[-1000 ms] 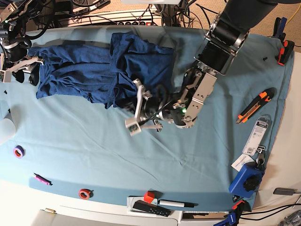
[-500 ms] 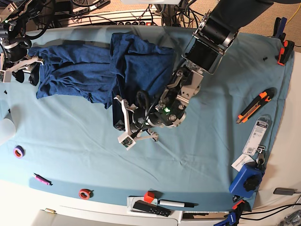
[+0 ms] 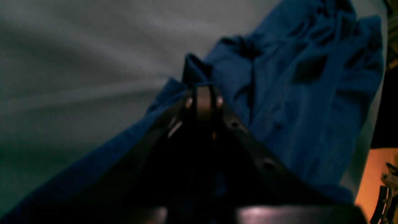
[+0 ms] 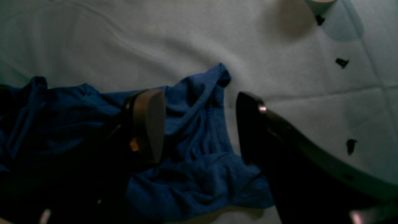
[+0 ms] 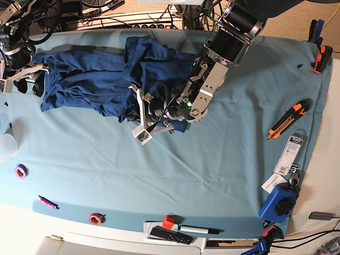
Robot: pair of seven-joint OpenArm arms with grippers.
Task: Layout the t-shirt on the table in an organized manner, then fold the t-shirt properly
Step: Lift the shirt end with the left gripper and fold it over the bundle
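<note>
Navy knit, the t-shirt [image 5: 101, 79] lies crumpled along the far side of the desk [image 5: 223, 159], stretched sideways, with a doubled-over slab of cloth near the middle and the rest trailing off toward the right arm's end. The teal cover under it is wrinkled but bare in front of the shirt.

The left gripper [image 5: 139, 118] reaches in low over the shirt's near edge by the folded part. In its wrist view the fingers [image 3: 202, 102] are pressed together on a small peak of the blue fabric, which pokes up just beyond the tips; the shirt [image 3: 295, 93] spreads away behind.

The right gripper [image 5: 24, 78] sits at the shirt's other end, at the desk's edge. Its fingers [image 4: 149, 124] stand wide apart, one over the cloth, the other over the teal just beside the hem, and nothing is held between them. The shirt's corner [image 4: 199, 130] lies bunched in the gap.

Along the front edge are a red tape roll [image 5: 95, 218], a purple one [image 5: 21, 171], a pink pen [image 5: 48, 202] and a black marker [image 5: 199, 230]. An orange box cutter [image 5: 287, 120] lies well apart on the other side.
</note>
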